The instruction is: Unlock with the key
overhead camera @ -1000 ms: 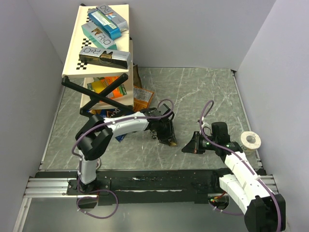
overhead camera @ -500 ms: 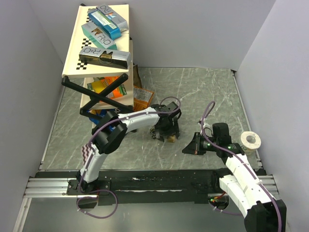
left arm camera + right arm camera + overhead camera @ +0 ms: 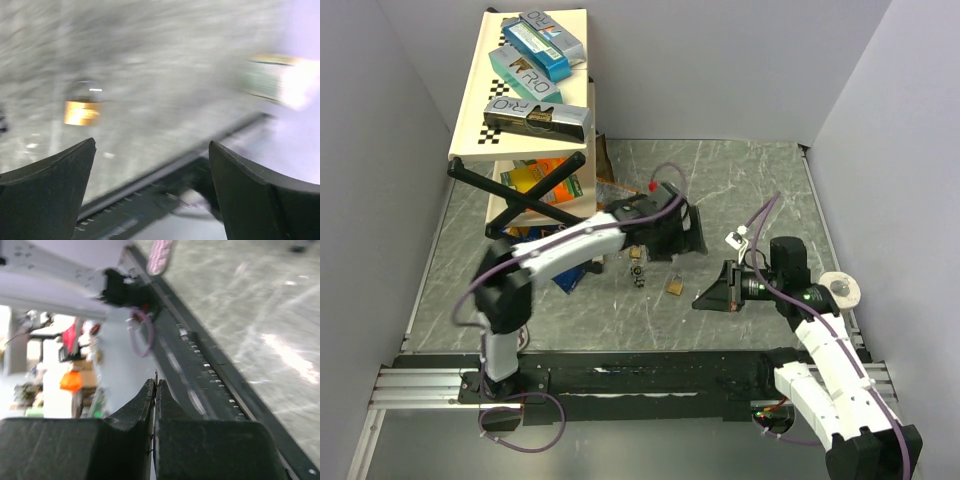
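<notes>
The left gripper [image 3: 151,150] hangs above the table [image 3: 750,190] with jaws spread wide and nothing between them. The right gripper [image 3: 700,302] is clenched, apparently on nothing. The key [image 3: 635,257], if the small dark speck is it, lies on the table at eight o'clock from the left gripper, which is the nearer tool. Its long axis is too small to read. One padlock [image 3: 639,277] sits just beside it at twelve o'clock. A second padlock [image 3: 674,287] lies near it at four. There is open room toward three.

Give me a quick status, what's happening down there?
Left gripper open, empty. Right gripper shut beside padlock. Key apparently on table, ungrasped. Nothing blocking it.
</notes>
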{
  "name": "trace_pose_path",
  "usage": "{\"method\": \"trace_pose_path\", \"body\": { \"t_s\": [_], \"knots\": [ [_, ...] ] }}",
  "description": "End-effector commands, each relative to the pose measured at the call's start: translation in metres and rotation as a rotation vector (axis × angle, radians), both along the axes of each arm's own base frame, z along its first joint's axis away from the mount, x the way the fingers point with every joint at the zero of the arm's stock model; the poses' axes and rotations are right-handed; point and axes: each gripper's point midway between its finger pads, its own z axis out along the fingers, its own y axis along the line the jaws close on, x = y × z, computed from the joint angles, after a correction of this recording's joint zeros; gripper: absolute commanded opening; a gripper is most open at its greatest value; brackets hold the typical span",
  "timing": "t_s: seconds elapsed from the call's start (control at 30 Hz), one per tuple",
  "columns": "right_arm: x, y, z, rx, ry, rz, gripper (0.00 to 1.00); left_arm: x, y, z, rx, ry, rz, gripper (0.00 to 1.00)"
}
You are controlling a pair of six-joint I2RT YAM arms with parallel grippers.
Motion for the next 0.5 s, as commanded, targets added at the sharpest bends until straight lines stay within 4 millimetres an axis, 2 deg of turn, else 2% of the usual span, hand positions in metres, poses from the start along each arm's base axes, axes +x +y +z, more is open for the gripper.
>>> {"method": "trace_pose_path", "body": {
  "t_s": [0.0,0.03,0.1,0.13,0.17,0.2,0.23,0.27,0.3,0.37,0.4,0.47],
  "knots": [
    [-0.017,0.006,0.046,0.104,-0.016,0.140,0.00,-0.004,-0.013,0.142,-0.367,-0.257,-0.067,0.99],
    [-0.018,0.006,0.048,0.102,-0.036,0.156,0.00,-0.013,-0.010,0.139,-0.385,-0.246,-0.095,0.99],
    [-0.020,0.007,0.058,0.120,-0.027,0.187,0.00,-0.028,-0.006,0.180,-0.520,-0.332,-0.157,0.98],
    [-0.020,0.007,0.062,0.129,-0.031,0.193,0.00,-0.046,-0.004,0.168,-0.551,-0.299,-0.227,0.97],
    [-0.021,0.008,0.066,0.145,-0.028,0.207,0.00,-0.059,0.004,0.187,-0.611,-0.334,-0.266,0.96],
    [-0.020,0.008,0.067,0.148,-0.026,0.208,0.00,-0.070,0.007,0.190,-0.647,-0.339,-0.308,0.93],
    [-0.020,0.009,0.068,0.151,-0.026,0.211,0.00,-0.079,0.009,0.183,-0.687,-0.342,-0.342,0.92],
    [-0.020,0.009,0.071,0.156,-0.023,0.213,0.00,-0.098,0.015,0.194,-0.744,-0.332,-0.408,0.90],
    [-0.021,0.009,0.073,0.161,-0.025,0.221,0.00,-0.107,0.019,0.182,-0.756,-0.296,-0.428,0.86],
    [-0.021,0.009,0.077,0.171,-0.027,0.231,0.00,-0.127,0.023,0.194,-0.832,-0.274,-0.504,0.77],
    [-0.023,0.009,0.079,0.177,-0.025,0.237,0.00,-0.132,0.025,0.188,-0.838,-0.256,-0.516,0.75],
    [-0.025,0.010,0.082,0.179,-0.028,0.248,0.00,-0.141,0.026,0.192,-0.867,-0.252,-0.553,0.69]
  ]
}}
